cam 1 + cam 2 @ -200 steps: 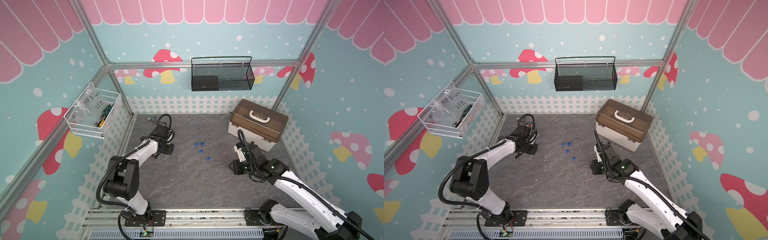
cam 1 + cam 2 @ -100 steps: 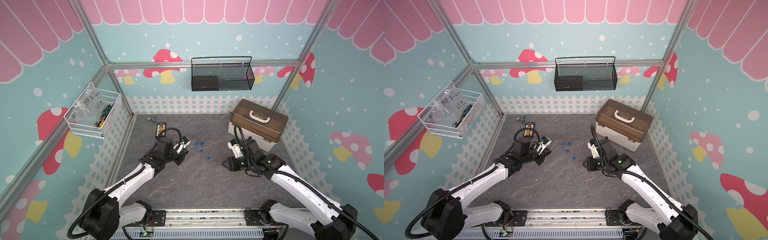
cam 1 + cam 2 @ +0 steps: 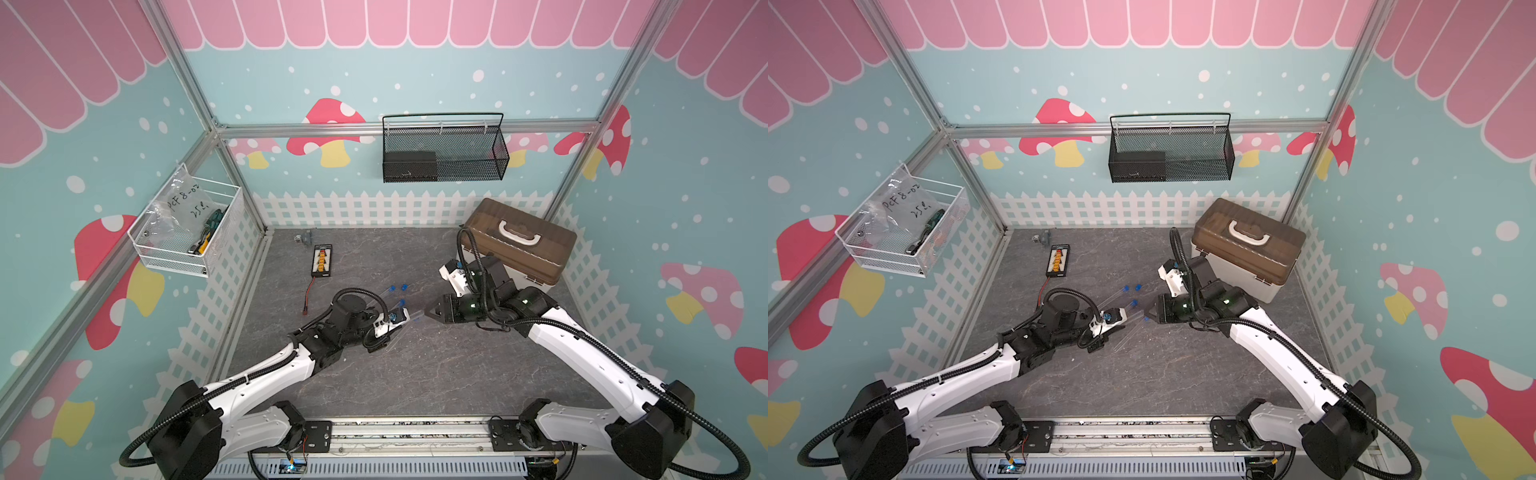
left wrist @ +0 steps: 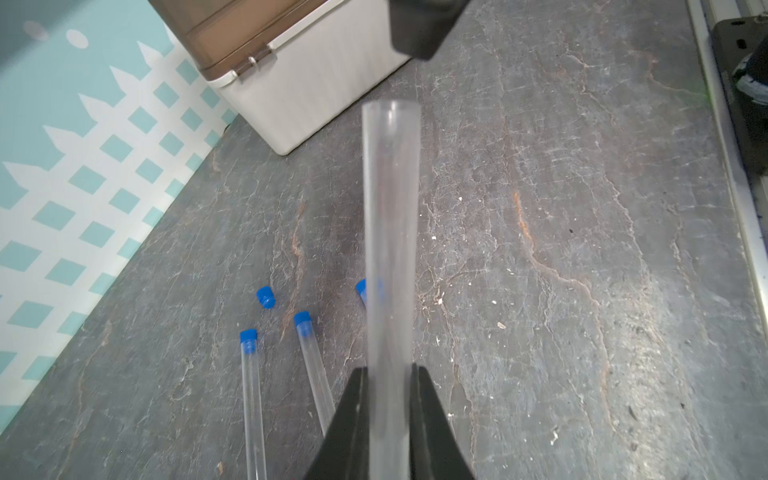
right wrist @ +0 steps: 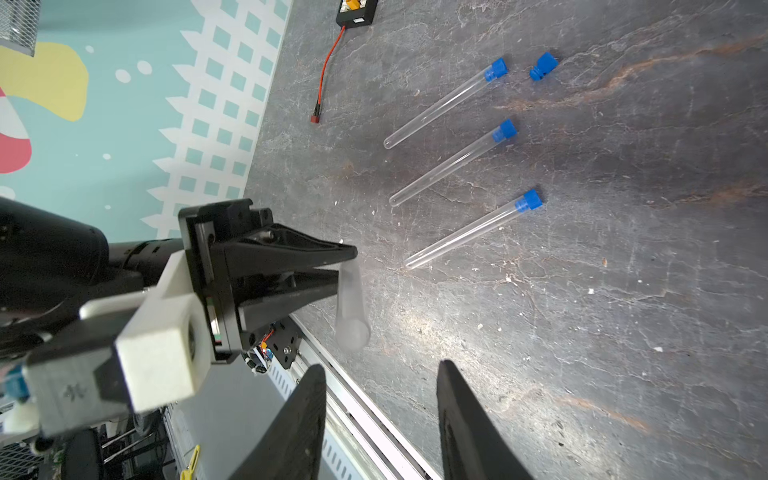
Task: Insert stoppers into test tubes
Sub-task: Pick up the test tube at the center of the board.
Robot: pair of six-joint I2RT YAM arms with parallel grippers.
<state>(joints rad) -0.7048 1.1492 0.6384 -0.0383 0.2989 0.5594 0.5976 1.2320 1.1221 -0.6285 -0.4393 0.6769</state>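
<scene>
My black left end effector (image 4: 388, 376) and black right end effector (image 5: 380, 368), a clear colourless test tube (image 4: 390, 232), bright blue stoppers (image 5: 543, 66) on the dark grey, rust-veined desk (image 4: 582, 249), teal walls (image 3: 415, 83) printed with white picket fencing.

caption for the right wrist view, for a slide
Left gripper holds an unstoppered test tube; three stoppered tubes and one loose stopper lie on the table; right gripper open.

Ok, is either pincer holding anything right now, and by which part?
The left pincer is clamped on an unstoppered test tube, on its clear body, open mouth sticking out past the tips. The right pincer is open and empty.
</scene>
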